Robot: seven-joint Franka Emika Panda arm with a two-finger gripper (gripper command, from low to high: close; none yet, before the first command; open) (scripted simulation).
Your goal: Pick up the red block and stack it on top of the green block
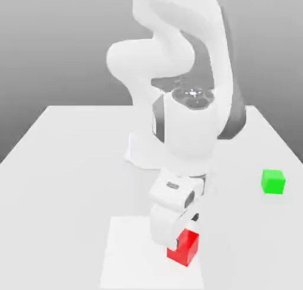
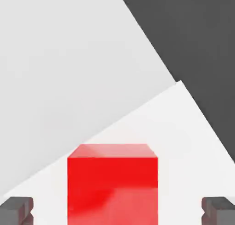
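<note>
1. Exterior view: the white arm (image 1: pixel 177 105) bends down over the table (image 1: pixel 65 158), and its gripper (image 1: pixel 180 238) sits low at the red block (image 1: pixel 184 247).
2. Exterior view: the red block rests on a lighter square patch (image 1: pixel 130 253) of the table, toward the near edge. The green block (image 1: pixel 273 181) stands well apart from it, toward the exterior view's right, on the bare table.
3. Hand view: the red block (image 2: pixel 113 187) lies between the two dark fingertips (image 2: pixel 17 209), which stand apart with a clear gap on each side of the block, not touching it.
4. Hand view: the block sits on the lighter patch (image 2: pixel 183 127); the greyer table surface (image 2: pixel 69 59) and a dark floor (image 2: pixel 202 45) lie beyond.
</note>
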